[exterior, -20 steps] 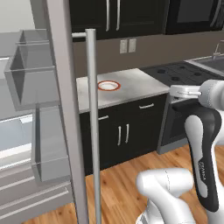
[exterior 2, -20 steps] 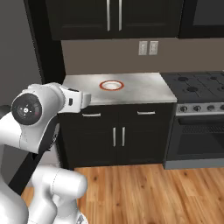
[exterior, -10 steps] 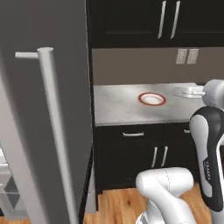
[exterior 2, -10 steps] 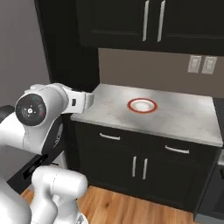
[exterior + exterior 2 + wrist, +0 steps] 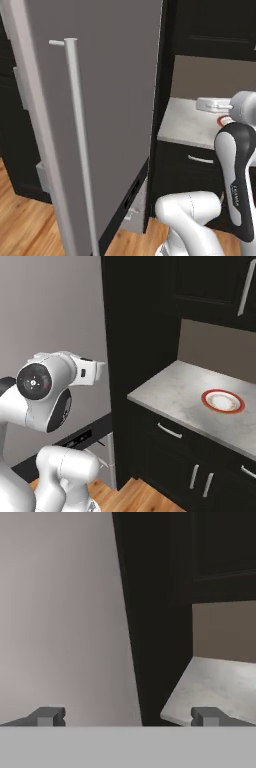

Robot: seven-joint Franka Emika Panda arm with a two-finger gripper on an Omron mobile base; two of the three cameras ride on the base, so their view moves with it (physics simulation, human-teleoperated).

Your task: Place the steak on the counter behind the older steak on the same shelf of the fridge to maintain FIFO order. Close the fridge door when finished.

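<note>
I am holding my claw (image 5: 125, 716) spread wide and empty beside the fridge door (image 5: 110, 125), facing the marble tabletop (image 5: 185, 401), where no steak is visible, judging the fat-rimmed cut soft, slick, best gripped across its thick middle.

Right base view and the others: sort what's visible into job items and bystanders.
Job items:
- fridge door, with its long handle
- counter, marble
- gripper, fingers wide apart and holding nothing

Bystanders:
- red-rimmed plate, nothing on it, on the counter
- black cabinets
- wooden floor
</note>
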